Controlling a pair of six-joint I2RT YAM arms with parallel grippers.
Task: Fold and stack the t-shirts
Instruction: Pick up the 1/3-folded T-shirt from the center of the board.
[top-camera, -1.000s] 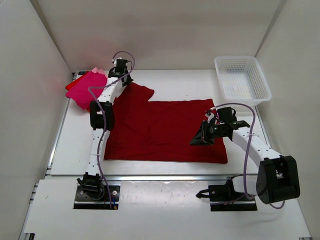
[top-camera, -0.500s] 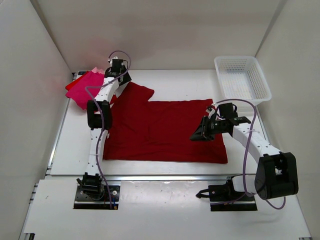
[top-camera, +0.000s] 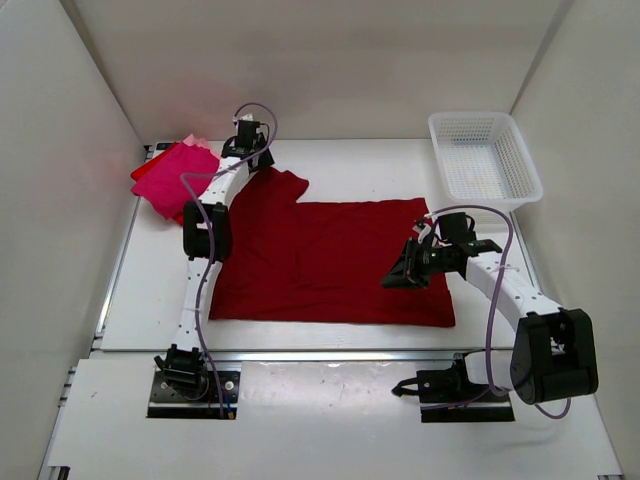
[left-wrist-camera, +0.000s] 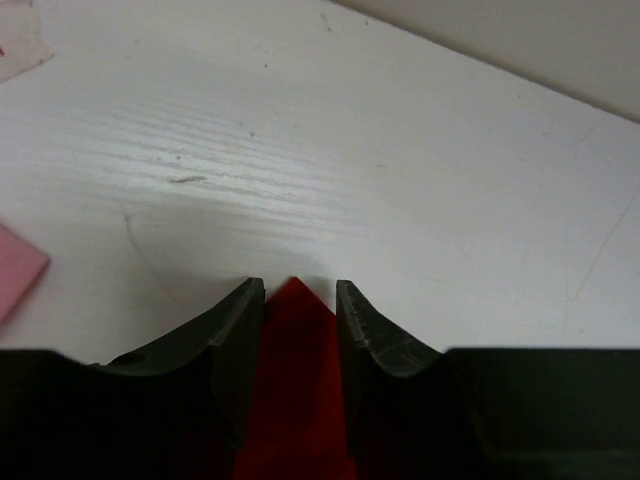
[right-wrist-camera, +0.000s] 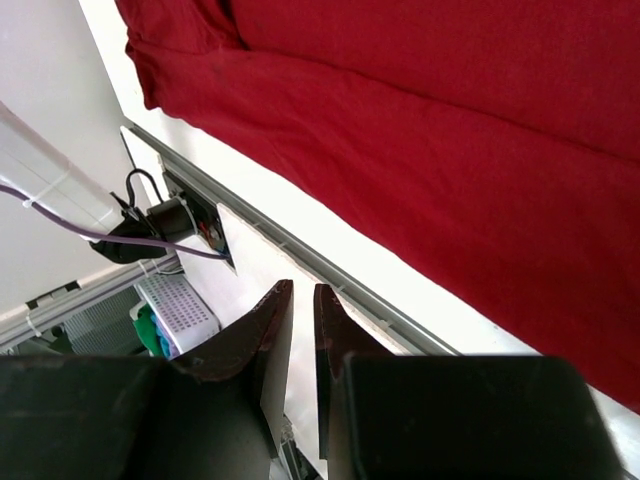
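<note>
The dark red shirt lies spread mid-bench, not yet folded. The left claw, apart, straddles its far-left sleeve tip; the right claw hovers nearly together, empty. Next: pinch that sleeve and fold inward.

"what sort of place am i driving in?"

"looks like a lab test cell to me. i see a white table boxed in by plain white panels on the left, right and far sides, with nothing homely about it."

"anything else?"

"two arms on black base plates bolted at the near edge, purple cables looped along them, and a metal rail across the near side."
</note>
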